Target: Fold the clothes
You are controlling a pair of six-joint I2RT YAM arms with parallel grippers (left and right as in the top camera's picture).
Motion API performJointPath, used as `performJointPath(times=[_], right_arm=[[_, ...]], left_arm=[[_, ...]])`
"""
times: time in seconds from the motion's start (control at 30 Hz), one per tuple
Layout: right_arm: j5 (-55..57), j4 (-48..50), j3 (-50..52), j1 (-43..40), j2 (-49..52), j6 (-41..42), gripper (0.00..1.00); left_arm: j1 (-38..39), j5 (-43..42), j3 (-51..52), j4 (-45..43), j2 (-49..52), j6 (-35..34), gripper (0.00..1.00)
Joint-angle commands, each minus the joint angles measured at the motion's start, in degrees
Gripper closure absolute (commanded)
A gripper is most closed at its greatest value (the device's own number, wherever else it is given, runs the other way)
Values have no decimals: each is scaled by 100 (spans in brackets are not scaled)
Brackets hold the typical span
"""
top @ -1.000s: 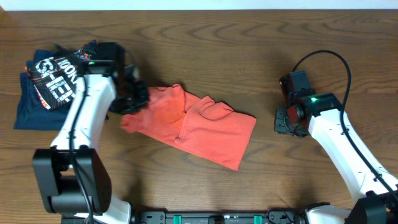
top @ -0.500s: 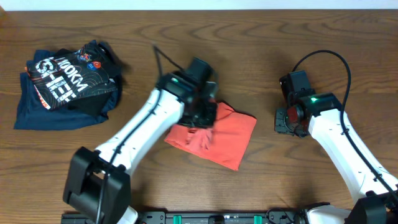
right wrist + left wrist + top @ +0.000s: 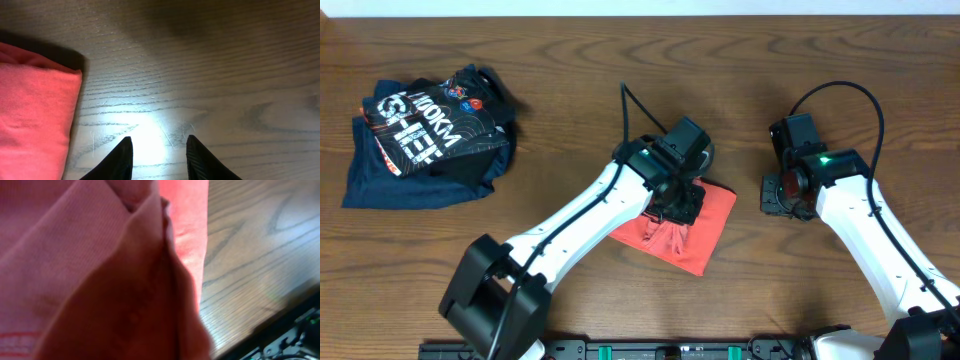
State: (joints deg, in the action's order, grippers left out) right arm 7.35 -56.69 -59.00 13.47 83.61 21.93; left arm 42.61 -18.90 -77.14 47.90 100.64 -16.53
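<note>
Left gripper (image 3: 682,198) over coral T-shirt (image 3: 720,212), fabric hides its fingers, so grip unclear. Right gripper (image 3: 159,145) spread, empty. Risk: a loose hold drops the bunched layer and skews the fold.

The only print I can pick out from here is the big white lettering on the black shirt (image 3: 435,125) near the table's far left corner. It looks like "100KM" above "SHEH", cut off by folds. The small orange and blue marks beside it are too small to read.
</note>
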Motion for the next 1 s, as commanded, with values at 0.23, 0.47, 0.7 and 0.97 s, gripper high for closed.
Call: performJointPath(times=[0.23,0.47,0.7,0.97], right_arm=[[-33,81,26,-33,-35,33,66],[-1300,706,26,-26,-35,-1241,62],[-2240,1248,26,431,-24,-2363,56],[-2212,1718,26,1475,260,-2774,48]], left_arm=[[24,-1025,-111,-111,138,79,69],[-332,72,-122,15,-562,485,69],[-1366,911,-120,33,-1373,348,67],[-2247,752,7,83,-1029,-11,64]])
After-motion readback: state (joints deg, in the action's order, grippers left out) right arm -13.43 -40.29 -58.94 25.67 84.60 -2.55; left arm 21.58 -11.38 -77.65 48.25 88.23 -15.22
